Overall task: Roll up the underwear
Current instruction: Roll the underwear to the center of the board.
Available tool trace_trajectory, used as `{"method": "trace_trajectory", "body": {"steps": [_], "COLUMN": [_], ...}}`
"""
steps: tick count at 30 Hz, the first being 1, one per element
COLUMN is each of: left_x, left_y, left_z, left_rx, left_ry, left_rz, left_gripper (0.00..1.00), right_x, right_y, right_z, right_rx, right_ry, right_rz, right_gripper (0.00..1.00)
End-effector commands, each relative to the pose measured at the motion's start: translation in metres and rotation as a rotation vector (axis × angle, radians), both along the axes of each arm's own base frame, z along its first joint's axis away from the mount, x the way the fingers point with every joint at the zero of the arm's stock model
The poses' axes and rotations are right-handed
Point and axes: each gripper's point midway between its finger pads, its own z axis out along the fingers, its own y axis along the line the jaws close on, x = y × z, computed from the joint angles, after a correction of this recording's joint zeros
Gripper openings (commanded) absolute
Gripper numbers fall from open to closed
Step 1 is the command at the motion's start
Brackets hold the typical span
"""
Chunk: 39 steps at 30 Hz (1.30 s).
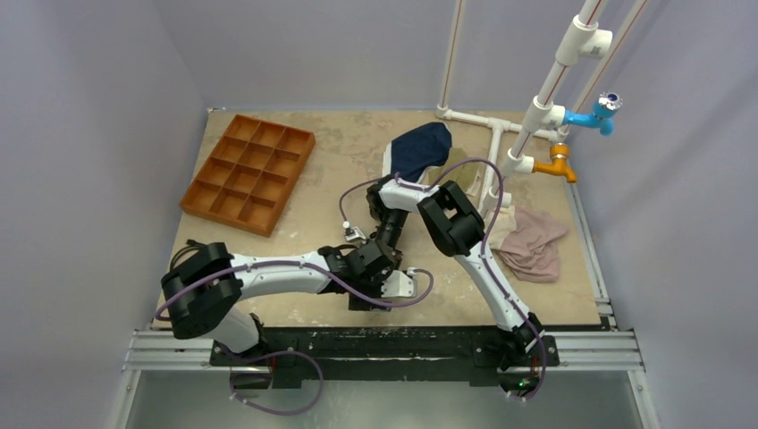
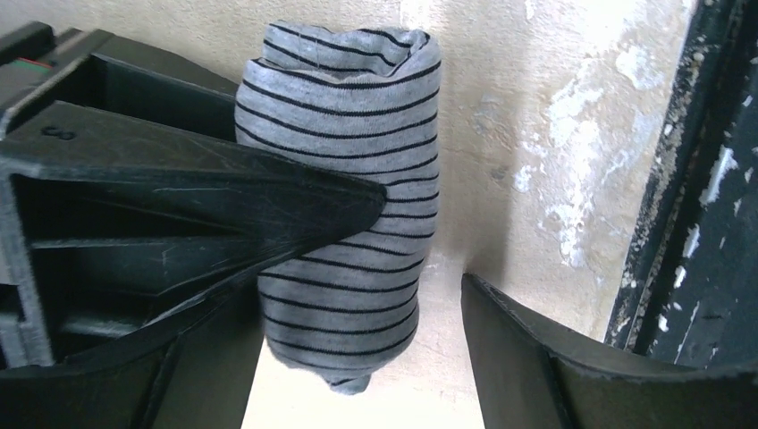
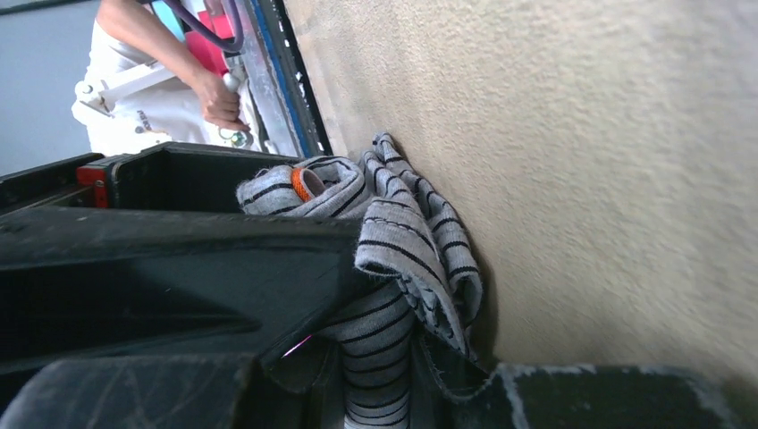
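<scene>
The underwear [image 2: 349,170], grey with thin dark stripes, lies on the table as a tight roll. My left gripper [image 2: 425,239] stands open around it: one finger [image 2: 268,206] lies against the roll's side, and the other finger [image 2: 536,357] is apart from it with bare table between. My right gripper [image 3: 380,357] is shut on a loose end of the underwear [image 3: 411,241], the striped cloth pinched between its fingers. In the top view both grippers meet near the table's front middle, left gripper [image 1: 384,284] and right gripper [image 1: 386,243], and they hide the roll.
An orange divided tray [image 1: 248,172] sits at the back left. A navy garment [image 1: 420,147] lies at the back middle and a tan garment [image 1: 534,243] at the right. A white pipe frame [image 1: 501,152] carries a blue tap [image 1: 599,113] and an orange tap [image 1: 556,167]. The black front rail [image 2: 706,223] is close by.
</scene>
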Motion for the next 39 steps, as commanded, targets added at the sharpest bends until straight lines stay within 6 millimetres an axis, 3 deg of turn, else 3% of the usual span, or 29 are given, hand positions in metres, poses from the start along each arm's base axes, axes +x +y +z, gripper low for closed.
{"method": "trace_trajectory", "body": {"steps": [1,7,13,19,23,27,29,32,39], "left_x": [0.018,0.019,0.019,0.005,-0.003,-0.014,-0.017,-0.019,-0.017], "left_y": [-0.034,-0.040,-0.040,-0.041,-0.043,-0.043,-0.043,-0.043,-0.043], "left_z": [0.015,0.000,-0.008,-0.023,-0.025,-0.023,-0.024,-0.024,-0.025], "left_rx": [-0.087,-0.063,-0.059,-0.039,-0.030,-0.025,-0.021,-0.018,-0.014], "left_ry": [-0.022,0.020,0.030,0.108,0.154,0.208,0.227,0.243,0.296], "left_rz": [0.062,0.134,0.158,0.119,0.086,0.044,0.033,0.030,0.044], "left_gripper": [0.76,0.70,0.52,0.27,0.00,0.00,0.00,0.00,0.00], "right_x": [0.035,0.035,0.036,0.038,0.041,0.045,0.049,0.053,0.064], "right_y": [-0.035,-0.036,-0.037,-0.036,-0.036,-0.035,-0.035,-0.038,-0.054], "right_z": [-0.099,-0.098,-0.097,-0.097,-0.095,-0.086,-0.080,-0.068,-0.046], "right_rx": [-0.008,-0.005,-0.004,-0.001,0.000,0.007,0.008,0.014,0.009], "right_ry": [-0.267,-0.265,-0.262,-0.269,-0.286,-0.310,-0.327,-0.350,-0.399], "right_rz": [0.199,0.196,0.191,0.185,0.187,0.178,0.171,0.159,0.136], "right_gripper": [0.08,0.08,0.08,0.11,0.18,0.34,0.50,0.64,0.72]}}
